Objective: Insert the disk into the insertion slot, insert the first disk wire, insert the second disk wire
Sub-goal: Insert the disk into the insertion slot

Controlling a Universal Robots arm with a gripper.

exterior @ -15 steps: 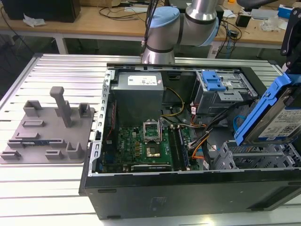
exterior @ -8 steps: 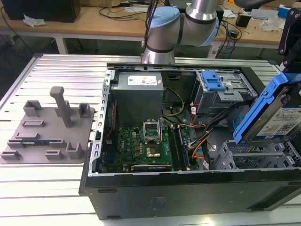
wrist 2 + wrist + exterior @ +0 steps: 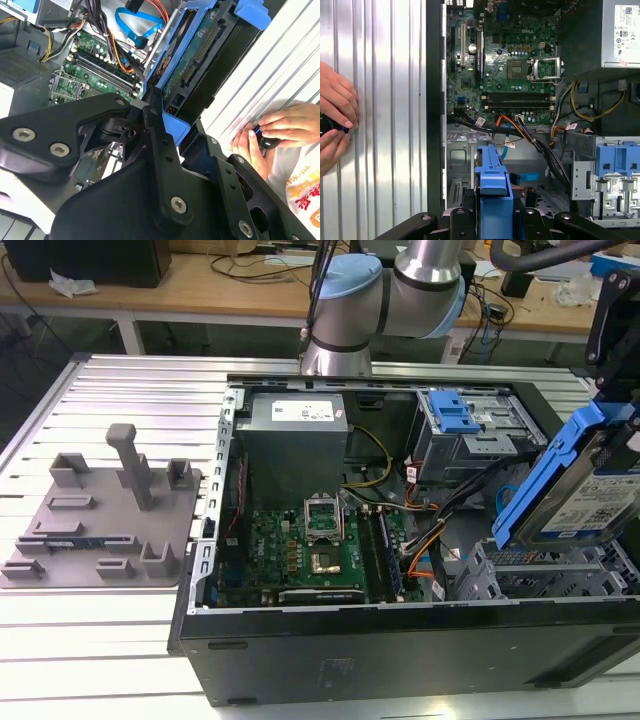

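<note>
The disk (image 3: 592, 490), a silver-grey drive with a white label in a bright blue carrier, hangs tilted above the exterior view's right end of the open computer case. My gripper (image 3: 617, 420) is shut on its upper end. In the second wrist view the black fingers (image 3: 155, 130) clamp the blue carrier, and the disk (image 3: 200, 50) shows its green circuit side. The first wrist view has the carrier (image 3: 493, 185) edge-on between the fingers. The insertion slot (image 3: 530, 575), a low grey perforated cage, sits just below the disk, apart from it. Loose black, orange and blue wires (image 3: 430, 540) lie beside the cage.
A taller grey cage with a broad blue latch (image 3: 455, 420) stands behind the slot. The motherboard (image 3: 310, 550) and power supply (image 3: 295, 430) lie to the exterior view's left. A grey fixture plate (image 3: 100, 520) rests on the table. A person's hands (image 3: 270, 132) rest on the table beside the case.
</note>
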